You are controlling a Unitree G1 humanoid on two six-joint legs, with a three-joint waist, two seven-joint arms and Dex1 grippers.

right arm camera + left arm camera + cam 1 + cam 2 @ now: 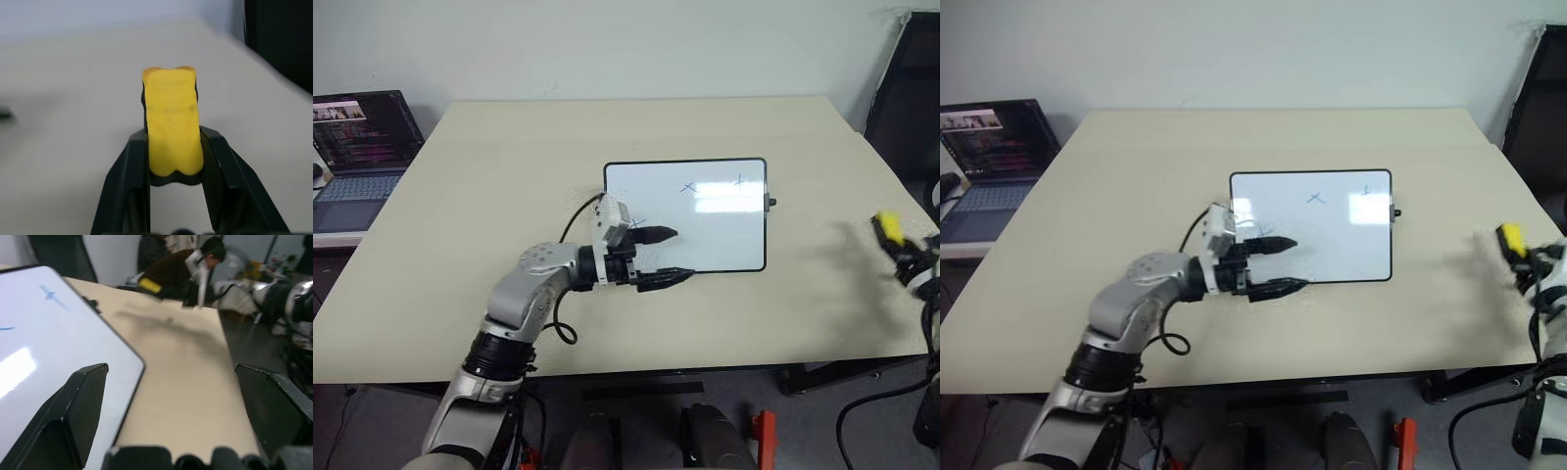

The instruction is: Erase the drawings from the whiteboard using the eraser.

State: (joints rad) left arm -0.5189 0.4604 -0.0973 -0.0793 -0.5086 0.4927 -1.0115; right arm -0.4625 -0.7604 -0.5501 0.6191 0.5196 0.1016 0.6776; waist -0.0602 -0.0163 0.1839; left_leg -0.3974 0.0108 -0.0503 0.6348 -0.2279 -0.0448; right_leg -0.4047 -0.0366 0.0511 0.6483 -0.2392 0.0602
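Right claw (173, 161) clamped on the eraser (172, 122), off to the right of the whiteboard (705, 230); left claw (664, 258) spread wide at the board's near-left corner.

Left arm bent across from the robot's left, forearm roughly level, claw pointing right; one finger (656, 235) lies over the board's lower-left area, the other (666, 279) over the tabletop (509, 166) just past the near edge. Can't tell if either touches. Right arm sits at the right edge of the head views, cut off and blurred, with the yellow eraser sticking up out of the fingers, above the tabletop and well apart from the board. Drawings (688, 187): two blue crosses clear on the far half; a third by the left claw is partly hidden by its finger. Laptop (362, 147) far left, cropped.
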